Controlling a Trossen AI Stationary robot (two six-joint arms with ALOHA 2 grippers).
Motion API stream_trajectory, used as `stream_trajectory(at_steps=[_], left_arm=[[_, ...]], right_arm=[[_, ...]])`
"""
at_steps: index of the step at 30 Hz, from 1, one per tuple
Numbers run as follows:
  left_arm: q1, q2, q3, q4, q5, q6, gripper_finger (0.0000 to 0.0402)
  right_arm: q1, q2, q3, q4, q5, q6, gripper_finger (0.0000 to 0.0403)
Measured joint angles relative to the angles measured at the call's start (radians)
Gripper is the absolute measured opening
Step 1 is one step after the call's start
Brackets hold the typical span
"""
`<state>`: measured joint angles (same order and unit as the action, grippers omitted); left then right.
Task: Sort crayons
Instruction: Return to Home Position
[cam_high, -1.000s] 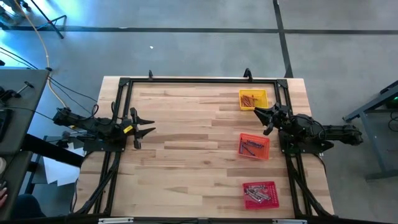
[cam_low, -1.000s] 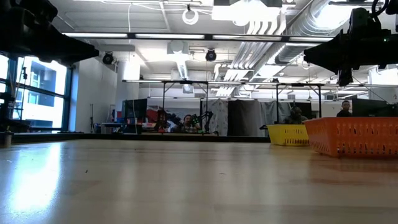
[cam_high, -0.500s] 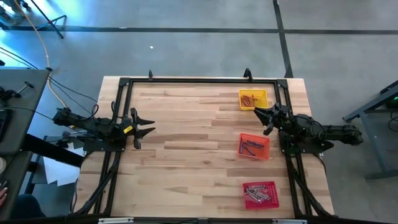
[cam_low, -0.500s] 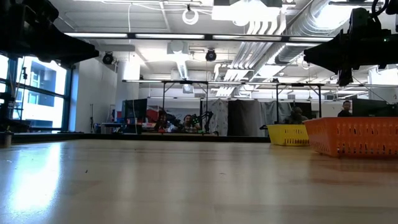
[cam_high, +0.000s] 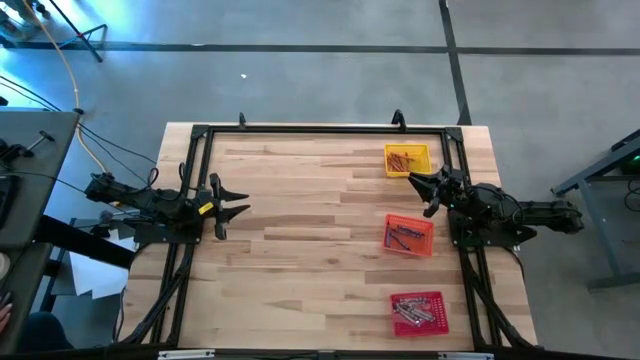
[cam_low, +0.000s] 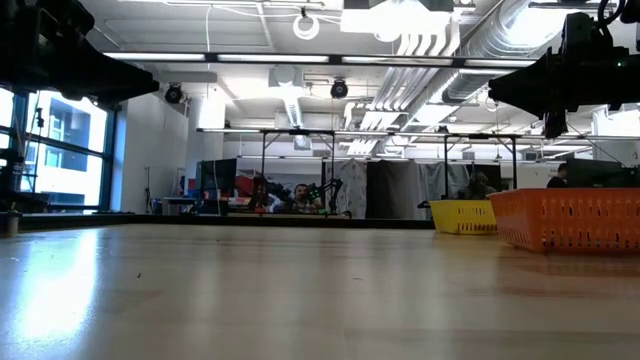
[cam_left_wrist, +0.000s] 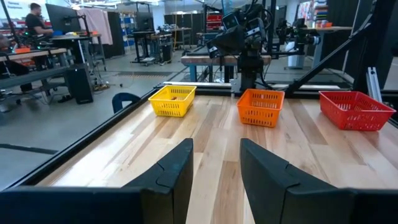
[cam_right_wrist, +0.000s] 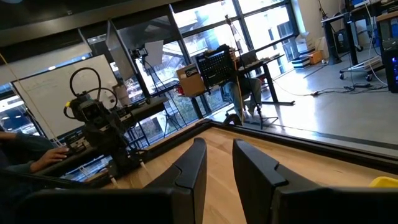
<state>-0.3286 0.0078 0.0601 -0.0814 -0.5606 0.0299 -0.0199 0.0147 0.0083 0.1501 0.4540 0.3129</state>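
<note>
Three square mesh trays stand along the table's right side: a yellow one (cam_high: 407, 160) at the far end with orange crayons (cam_high: 401, 161) in it, an orange one (cam_high: 409, 236) in the middle with blue crayons (cam_high: 404, 237), and a red one (cam_high: 418, 312) nearest with grey and reddish crayons (cam_high: 408, 310). My left gripper (cam_high: 243, 208) is open and empty above the table's left side. My right gripper (cam_high: 413, 178) is open and empty, held above the table between the yellow and orange trays; its fingers (cam_right_wrist: 193, 165) point toward the table's left.
A black frame (cam_high: 320, 129) runs around the table's edges. The bare wooden top (cam_high: 310, 240) lies between the two arms. In the wrist views, people sit at desks (cam_left_wrist: 25, 37) in the room beyond the table.
</note>
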Motion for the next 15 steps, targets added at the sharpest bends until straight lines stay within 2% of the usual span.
stream_trajectory(at_steps=[15], left_arm=[[0.000, 0.000, 0.000, 0.000, 0.000, 0.000, 0.0117]], right_arm=[[0.000, 0.000, 0.000, -0.058, 0.000, 0.002, 0.0073]])
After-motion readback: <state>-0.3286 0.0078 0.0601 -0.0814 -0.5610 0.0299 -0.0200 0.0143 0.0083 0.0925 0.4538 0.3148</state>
